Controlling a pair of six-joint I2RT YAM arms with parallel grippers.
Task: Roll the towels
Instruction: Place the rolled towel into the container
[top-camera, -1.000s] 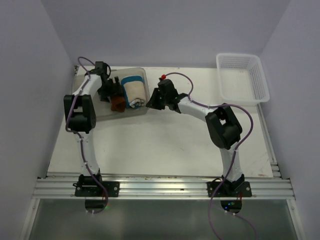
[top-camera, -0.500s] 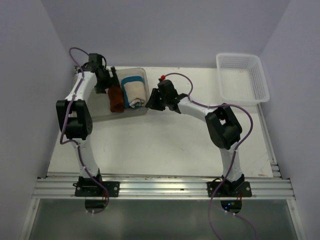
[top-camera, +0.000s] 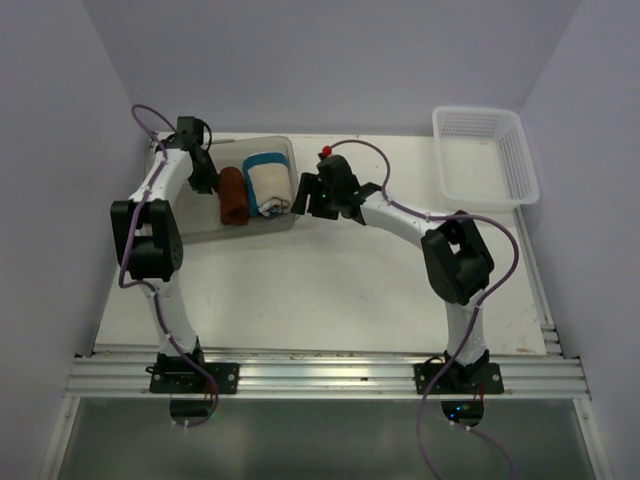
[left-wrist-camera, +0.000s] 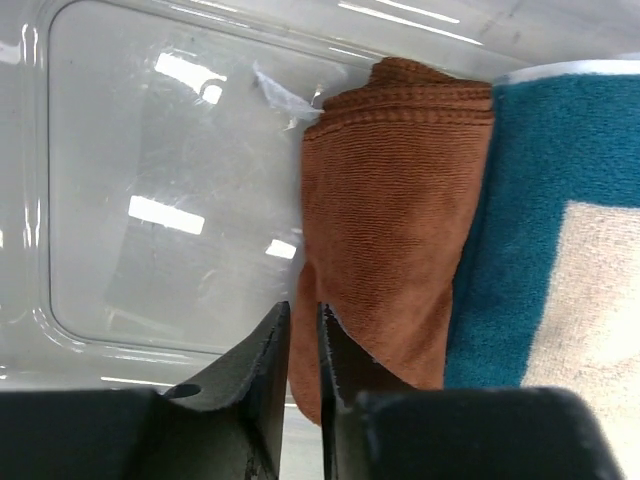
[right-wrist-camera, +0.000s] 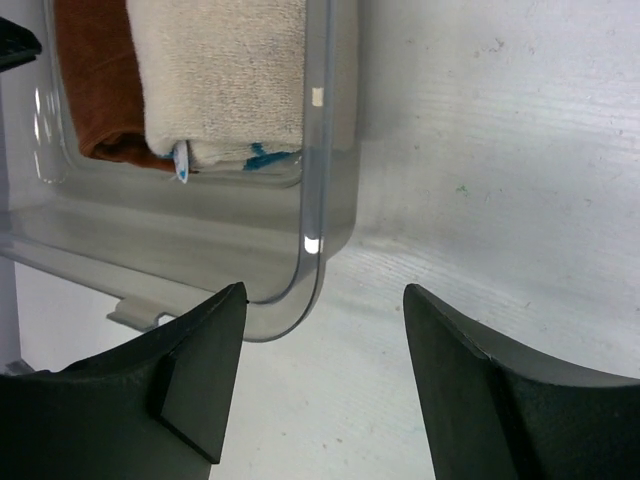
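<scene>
Two rolled towels lie side by side in the clear plastic bin (top-camera: 255, 222). The rust-brown towel (top-camera: 232, 196) is on the left. The cream towel (top-camera: 268, 185) with blue edges is on the right. My left gripper (top-camera: 207, 180) hovers at the brown towel's (left-wrist-camera: 390, 200) left end. Its jaws are shut to a thin slit and nothing is pinched between them (left-wrist-camera: 305, 310). The blue-edged cream towel (left-wrist-camera: 590, 290) fills the right of that view. My right gripper (top-camera: 303, 195) stands open just outside the bin's near right corner (right-wrist-camera: 320, 200), with the bin's rim and table showing between its fingers (right-wrist-camera: 325, 290).
A white mesh basket (top-camera: 485, 155) stands at the back right of the table. The bin floor (left-wrist-camera: 170, 200) left of the brown towel is bare. Purple walls close in the table on three sides.
The left gripper was open over the brown towel, which lies in the bin beside the cream one. It then drew back left and closed. The right gripper opened.
</scene>
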